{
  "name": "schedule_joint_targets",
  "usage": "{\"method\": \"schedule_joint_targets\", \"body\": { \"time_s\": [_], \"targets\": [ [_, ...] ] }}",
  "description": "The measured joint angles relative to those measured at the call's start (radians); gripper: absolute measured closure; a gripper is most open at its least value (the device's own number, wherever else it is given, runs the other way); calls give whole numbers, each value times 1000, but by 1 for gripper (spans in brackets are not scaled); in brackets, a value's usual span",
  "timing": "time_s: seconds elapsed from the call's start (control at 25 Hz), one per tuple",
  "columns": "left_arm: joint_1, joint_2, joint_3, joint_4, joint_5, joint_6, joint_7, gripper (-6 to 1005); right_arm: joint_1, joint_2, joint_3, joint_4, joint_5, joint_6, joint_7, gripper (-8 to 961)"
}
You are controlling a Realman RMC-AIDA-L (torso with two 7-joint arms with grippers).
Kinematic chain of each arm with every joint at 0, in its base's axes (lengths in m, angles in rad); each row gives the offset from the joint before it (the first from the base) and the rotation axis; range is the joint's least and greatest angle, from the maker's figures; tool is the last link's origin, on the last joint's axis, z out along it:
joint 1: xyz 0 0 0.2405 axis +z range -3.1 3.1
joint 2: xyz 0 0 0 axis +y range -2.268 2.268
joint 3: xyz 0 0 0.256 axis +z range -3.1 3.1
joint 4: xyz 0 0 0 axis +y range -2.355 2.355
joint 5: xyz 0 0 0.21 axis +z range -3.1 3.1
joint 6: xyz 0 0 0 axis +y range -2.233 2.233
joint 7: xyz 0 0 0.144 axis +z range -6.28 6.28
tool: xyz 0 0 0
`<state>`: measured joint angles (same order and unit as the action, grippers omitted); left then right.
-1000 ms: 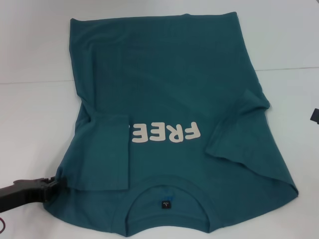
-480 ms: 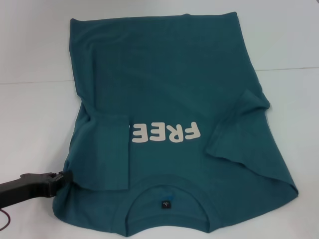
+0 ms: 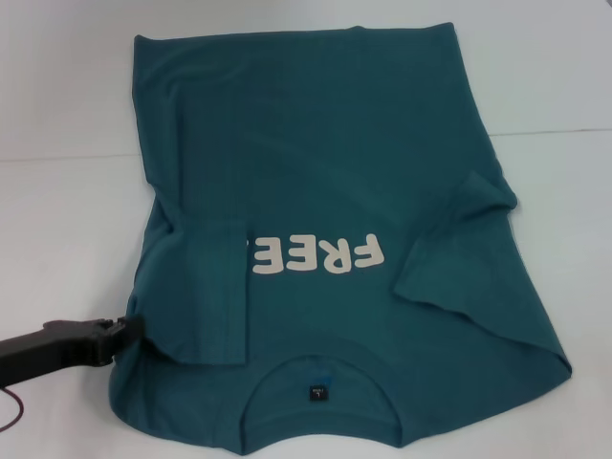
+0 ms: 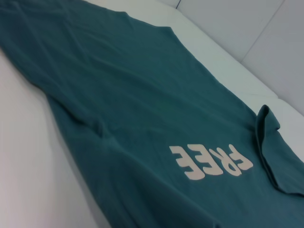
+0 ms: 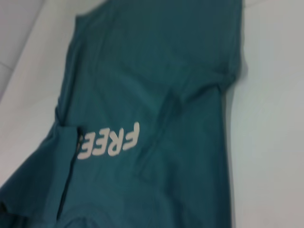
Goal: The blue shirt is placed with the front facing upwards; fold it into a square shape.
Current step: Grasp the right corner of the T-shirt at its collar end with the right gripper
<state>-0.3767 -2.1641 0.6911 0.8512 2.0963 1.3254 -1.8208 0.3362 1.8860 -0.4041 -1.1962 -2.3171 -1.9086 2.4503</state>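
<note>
The blue shirt [image 3: 325,163] lies face up on the white table [image 3: 67,220], neckline toward me, with its cream "FREE" lettering [image 3: 316,253] and dark neck label [image 3: 316,392] showing. Both sleeves are folded inward: the left one [image 3: 206,287] covers the end of the lettering, the right one [image 3: 459,239] lies rumpled. My left gripper [image 3: 129,330] is at the shirt's left shoulder edge, shut on the cloth, which is pulled a little inward there. The shirt also shows in the left wrist view [image 4: 142,95] and the right wrist view [image 5: 156,71]. My right gripper is out of view.
Bare white table surface surrounds the shirt on the left and right [image 3: 564,239]. A seam line [image 3: 555,132] crosses the table behind. A thin red cable [image 3: 14,421] hangs under my left arm at the near left.
My left gripper has moved right and slightly up, carrying the shirt's left shoulder edge inward. A dark object at the right edge of the head view is gone.
</note>
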Motion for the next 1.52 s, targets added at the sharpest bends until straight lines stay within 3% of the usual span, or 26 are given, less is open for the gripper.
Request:
{"method": "schedule_joint_targets", "body": {
  "time_s": [0.16, 0.6, 1.24, 1.52],
  "targets": [
    [-10, 1, 3, 29, 0, 21, -5, 982, 71, -11, 3, 16, -143, -11, 38, 41],
    [-22, 1, 5, 27, 0, 18, 1, 982, 127, -6, -14, 198, -190, 101, 23, 37],
    [-27, 1, 5, 26, -1, 17, 2, 983, 157, 39, -90, 354, -203, 285, -37, 34],
    [-27, 1, 5, 23, -1, 15, 3, 982, 165, 42, -97, 401, -204, 331, -49, 35]
  ]
}}
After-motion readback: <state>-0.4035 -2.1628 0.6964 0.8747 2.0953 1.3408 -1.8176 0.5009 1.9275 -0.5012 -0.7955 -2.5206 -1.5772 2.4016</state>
